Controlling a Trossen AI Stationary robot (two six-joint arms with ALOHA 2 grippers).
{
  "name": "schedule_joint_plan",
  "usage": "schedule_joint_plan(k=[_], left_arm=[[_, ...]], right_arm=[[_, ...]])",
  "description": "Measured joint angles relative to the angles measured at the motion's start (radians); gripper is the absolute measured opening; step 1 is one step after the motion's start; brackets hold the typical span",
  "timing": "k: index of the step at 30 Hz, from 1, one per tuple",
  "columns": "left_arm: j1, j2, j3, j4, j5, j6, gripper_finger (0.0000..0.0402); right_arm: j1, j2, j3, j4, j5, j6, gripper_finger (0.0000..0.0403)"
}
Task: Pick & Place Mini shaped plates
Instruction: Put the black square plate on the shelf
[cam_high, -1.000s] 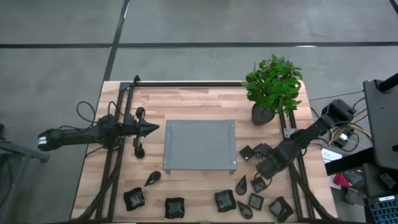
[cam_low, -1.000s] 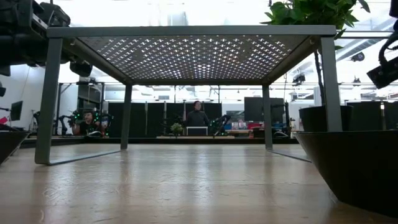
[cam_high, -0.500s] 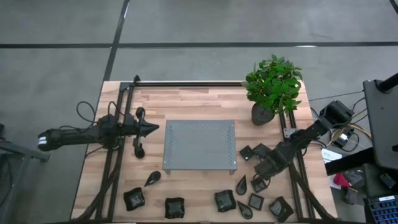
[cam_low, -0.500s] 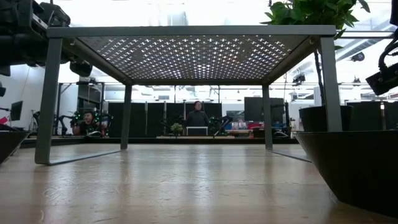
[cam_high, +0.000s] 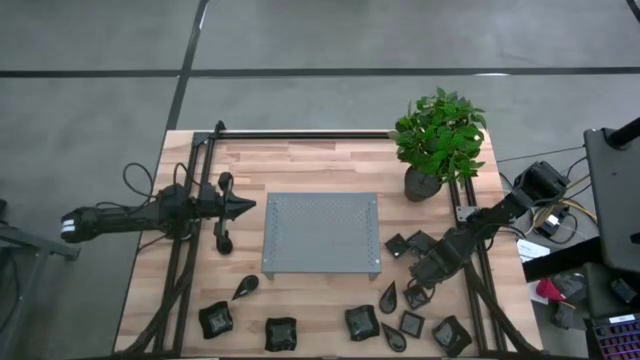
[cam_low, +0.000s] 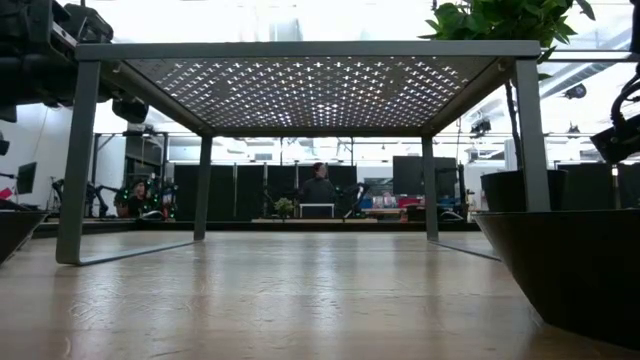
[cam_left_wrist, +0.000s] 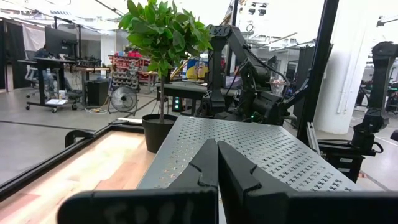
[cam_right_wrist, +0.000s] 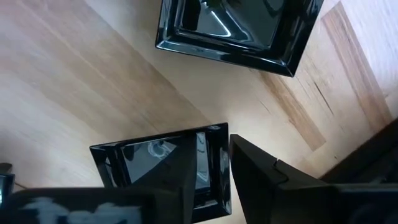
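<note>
Right wrist view: right gripper straddles square plate edge.

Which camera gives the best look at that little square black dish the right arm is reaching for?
The right wrist view: the square dish shows clearly in it, beneath the right hand. The high view shows only a speck; the low and left wrist views miss it.

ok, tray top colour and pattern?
Grey tray, perforated all over with small holes; the left wrist view shows it best.
</note>
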Motion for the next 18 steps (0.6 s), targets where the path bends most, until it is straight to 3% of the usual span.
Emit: schedule_joint_plan(k=[13,18], left_arm=[[0.000,0.000,0.000,0.000,0.000,0.000,0.0000],[0.000,0.000,0.000,0.000,0.000,0.000,0.0000]], right_arm=[[0.000,-0.005,0.001,0.001,-0.023,0.000,0.0016],[0.000,-0.014,0.014,0.000,-0.028,0.011,0.0010]])
